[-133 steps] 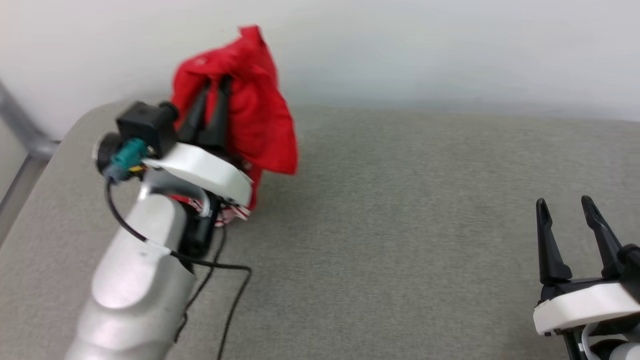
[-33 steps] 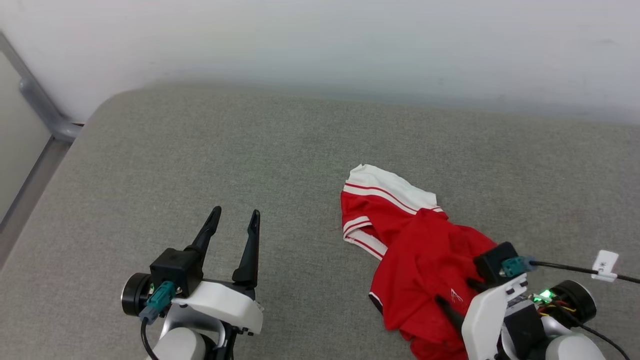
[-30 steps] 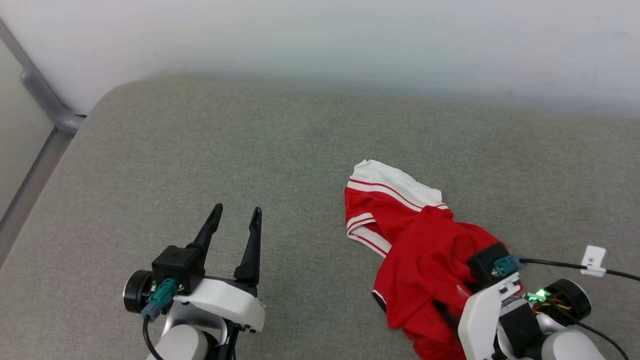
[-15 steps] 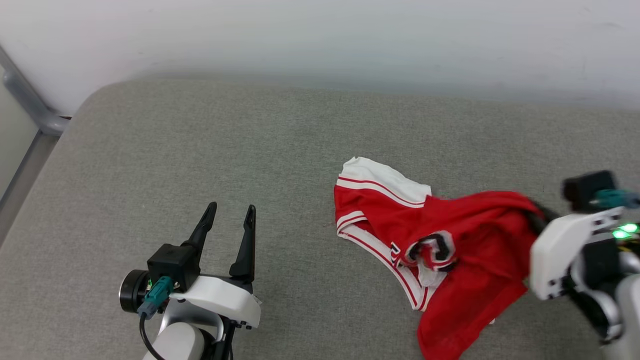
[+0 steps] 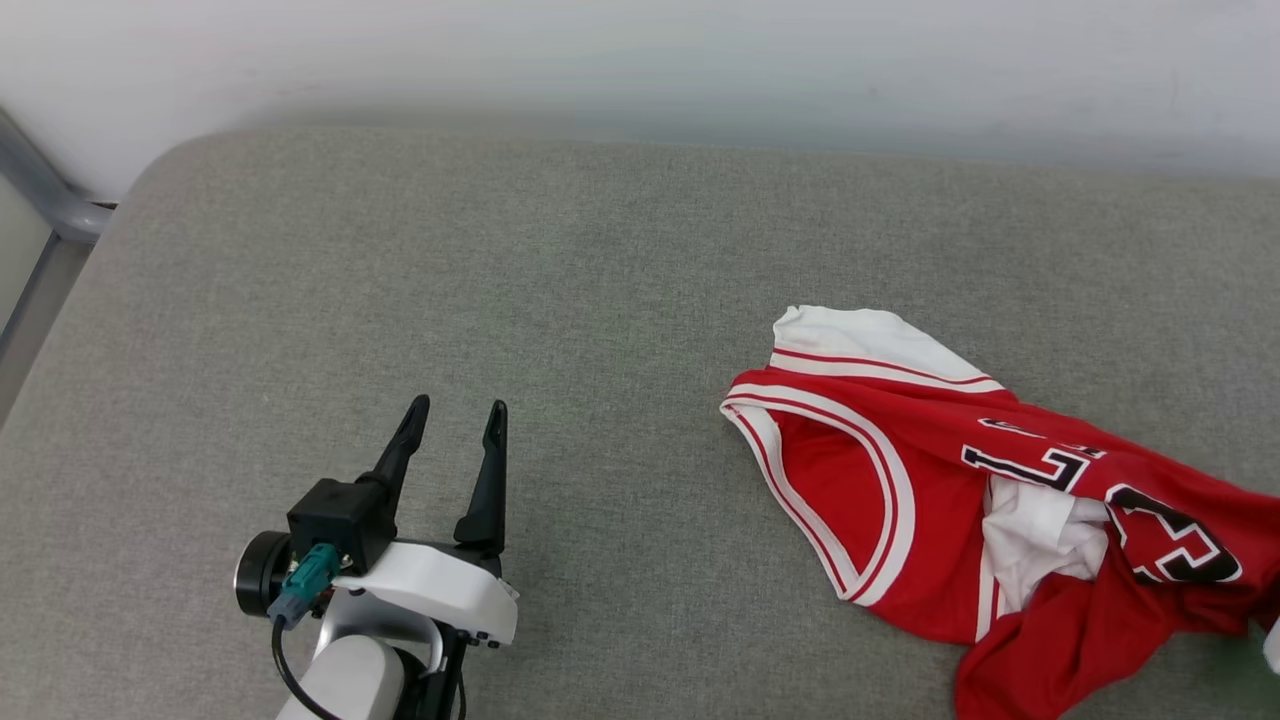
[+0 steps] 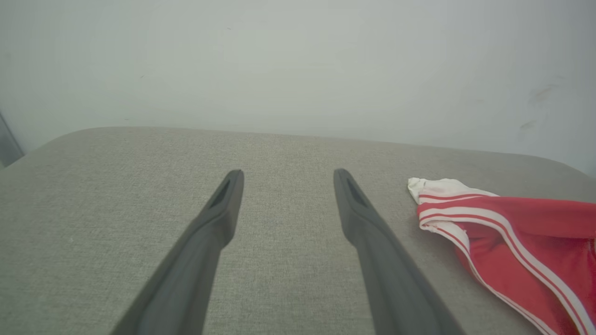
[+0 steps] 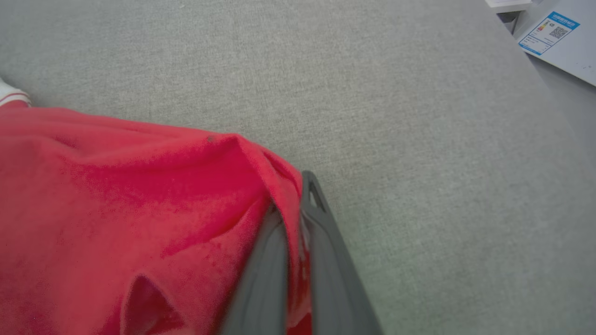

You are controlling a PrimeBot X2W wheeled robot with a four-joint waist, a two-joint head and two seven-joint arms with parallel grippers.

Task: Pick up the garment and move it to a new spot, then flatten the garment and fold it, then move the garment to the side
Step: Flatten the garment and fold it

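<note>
- Now the garment [image 5: 950,500] lies in a rumpled heap on the right half of the grey cushion [image 5: 500,250], well away from the rounded back left corner.
- It is red. A white sleeve [image 5: 860,335] with thin red stripes sticks out toward the back edge of the cushion.
- A round opening with red and white trim [image 5: 895,500] faces up, and red cloth shows inside it.
- Black letters with white edges [image 5: 1170,520] show on the top face, but folds break them up, so they cannot be read whole.
- The right end effector [image 7: 291,193] is clenched on the garment [image 7: 116,209]. In the right wrist view, a fold of red cloth is pinched between its two dark fingers [image 7: 326,260].
- The pinched bit is lifted up from the cushion [image 7: 419,163], and the cloth slopes away from it.
- The left end effector [image 5: 457,405] is over the front left part of the cushion. Its fingers are spread wide and there is nothing between them.
- In the left wrist view, the left end effector [image 6: 287,174] points at the pale wall [image 6: 298,60], and the garment [image 6: 512,232] lies off to one side, not touching it.
- A grey metal bar [image 5: 40,190] stands past the left edge of the cushion.
- A sheet with a blue label [image 7: 554,32] lies past the cushion's far corner in the right wrist view.
</note>
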